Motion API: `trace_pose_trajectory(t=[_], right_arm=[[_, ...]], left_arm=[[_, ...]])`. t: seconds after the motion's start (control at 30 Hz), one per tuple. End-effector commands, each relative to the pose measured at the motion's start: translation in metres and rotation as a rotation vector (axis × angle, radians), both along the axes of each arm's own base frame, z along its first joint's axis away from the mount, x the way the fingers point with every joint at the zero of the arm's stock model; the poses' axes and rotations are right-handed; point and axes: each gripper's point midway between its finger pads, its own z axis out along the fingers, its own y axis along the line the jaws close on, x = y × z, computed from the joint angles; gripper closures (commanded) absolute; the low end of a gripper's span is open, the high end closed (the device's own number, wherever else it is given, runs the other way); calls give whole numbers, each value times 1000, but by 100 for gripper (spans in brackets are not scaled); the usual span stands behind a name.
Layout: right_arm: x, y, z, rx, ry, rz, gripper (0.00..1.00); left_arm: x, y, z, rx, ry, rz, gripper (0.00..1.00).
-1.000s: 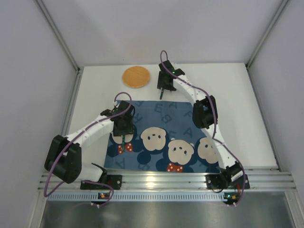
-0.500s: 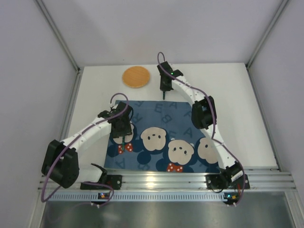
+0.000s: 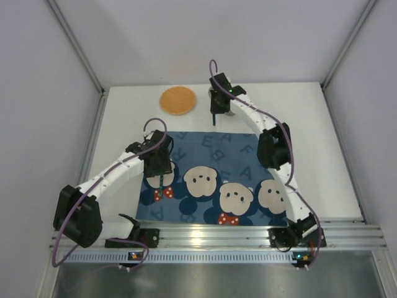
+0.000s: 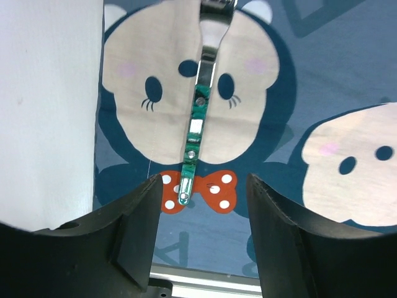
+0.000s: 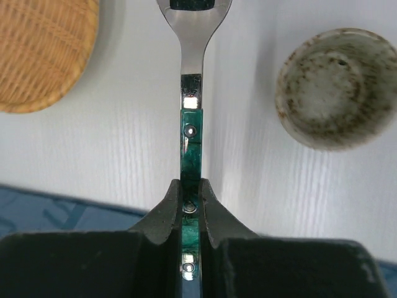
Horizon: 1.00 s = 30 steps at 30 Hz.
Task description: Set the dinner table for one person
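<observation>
Top external view: a large white rectangular dinner table [image 3: 322, 155] carries a dark blue bear-print placemat [image 3: 214, 152] at its railed edge. Over the placemat's left part, the left gripper [image 4: 201, 186] gapes wide, straddling a flat-lying green-handled steel utensil [image 4: 197, 133]. Beyond the placemat's far edge, the right gripper [image 5: 190, 186] clamps a second green-handled utensil [image 5: 191, 93], between a round woven wicker disc [image 5: 43, 56] and a speckled ceramic cup [image 5: 335, 87].

This is a robot test cell in a lab, not a home. The dinner table [image 3: 322, 155] is a bare white slab boxed in by plain grey panels [image 3: 211, 37] on metal framing. Just nearer than the bear placemat [image 3: 211, 155] runs a slotted aluminium rail [image 3: 211, 234] — the left arm's base [image 3: 133, 238] and the right arm's base [image 3: 298, 236] are bolted to it, trailing purple cables [image 3: 54, 248].
</observation>
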Motion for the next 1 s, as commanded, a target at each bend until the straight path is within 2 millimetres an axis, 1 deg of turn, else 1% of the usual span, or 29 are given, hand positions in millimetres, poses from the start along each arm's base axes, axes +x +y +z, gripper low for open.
trace_pose_trajectory(t=[0.0, 0.03, 0.07, 0.1, 0.13, 0.17, 0.2, 0.23, 0.27, 0.3, 0.33, 0.37, 0.4, 0.43, 0.47, 0.5, 0.53, 0.57, 0.63, 0.67, 0.77, 0.83, 0.97], right_arm=[[-6, -13, 162, 122, -278, 5, 100], [-20, -24, 196, 127, -326, 5, 100], [-34, -34, 175, 85, -274, 7, 100], [-46, -41, 177, 69, -267, 5, 100], [-64, -59, 205, 67, -311, -13, 100], [-83, -73, 171, 15, -235, -20, 100], [-97, -83, 167, 2, -222, -29, 100], [-117, -96, 187, 25, -256, -46, 100], [-141, -110, 147, -22, -171, -49, 100], [-155, -119, 138, -26, -154, -62, 100], [-175, -130, 148, 6, -175, -93, 100], [-200, -144, 107, -29, -88, -106, 100], [-214, -150, 98, -21, -69, -122, 100], [-231, -155, 101, 30, -76, -153, 100], [-254, -164, 68, 12, -6, -166, 100], [-264, -166, 59, 32, 5, -179, 100], [-275, -167, 58, 86, 6, -203, 100], [-293, -173, 32, 72, 61, -214, 100], [-306, -174, 19, 117, 83, -243, 100], [-317, -178, 1, 110, 116, -248, 100], [-324, -181, -14, 106, 125, -255, 100], [-322, -182, -17, 93, 123, -248, 100], [-323, -180, -22, 92, 138, -233, 100]], left_arm=[[22, -7, 28, -16, -100, -32, 38], [28, -11, 33, -31, -119, -38, 38], [32, -14, 34, -36, -124, -45, 37], [35, -15, 35, -35, -128, -57, 37], [41, -20, 39, -51, -150, -69, 36], [44, -23, 40, -57, -154, -76, 36], [47, -26, 41, -63, -163, -94, 35], [50, -29, 43, -76, -175, -104, 34], [56, -35, 47, -97, -196, -115, 29], [58, -37, 49, -107, -208, -124, 27], [60, -39, 51, -117, -215, -127, 24], [64, -44, 52, -135, -225, -134, 18], [65, -47, 54, -145, -230, -142, 16], [66, -49, 55, -153, -231, -147, 16], [66, -50, 56, -159, -232, -150, 13], [66, -51, 56, -165, -227, -156, 12], [65, -52, 57, -169, -226, -162, 9], [65, -53, 58, -172, -228, -164, 7], [61, -52, 57, -173, -216, -176, 7], [58, -52, 57, -174, -214, -179, 7], [51, -49, 58, -172, -203, -190, 8], [46, -46, 55, -166, -192, -189, 9], [38, -41, 58, -167, -196, -180, 11]])
